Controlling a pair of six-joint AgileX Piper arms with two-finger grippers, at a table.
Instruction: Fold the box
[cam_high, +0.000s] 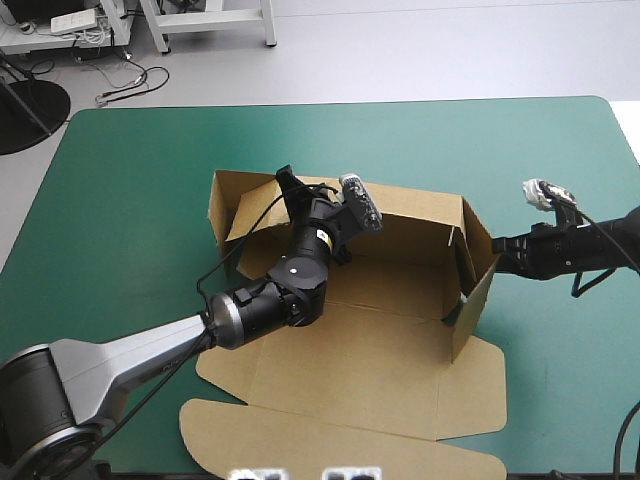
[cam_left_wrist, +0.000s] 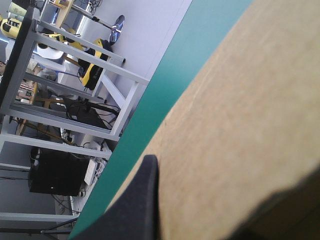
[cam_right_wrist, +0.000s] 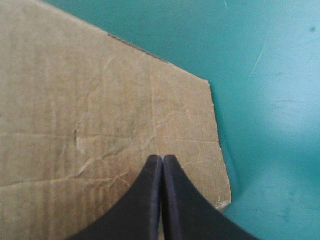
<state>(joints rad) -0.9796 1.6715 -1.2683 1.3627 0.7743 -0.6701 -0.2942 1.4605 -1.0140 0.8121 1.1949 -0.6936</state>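
The brown box lies in the middle of the table as an open tray. Its back wall and right wall stand up, and the lid lies flat toward the near edge. My left gripper reaches across the tray to the middle of the back wall. In the left wrist view one black finger lies against the brown board, which hides the other fingertip. My right gripper is outside the raised right wall. In the right wrist view it is shut, with its tip against the board.
The teal-green cover lies bare to the left, right and behind the box. A side flap stands at the box's back left. The table's far edge runs well beyond the left gripper.
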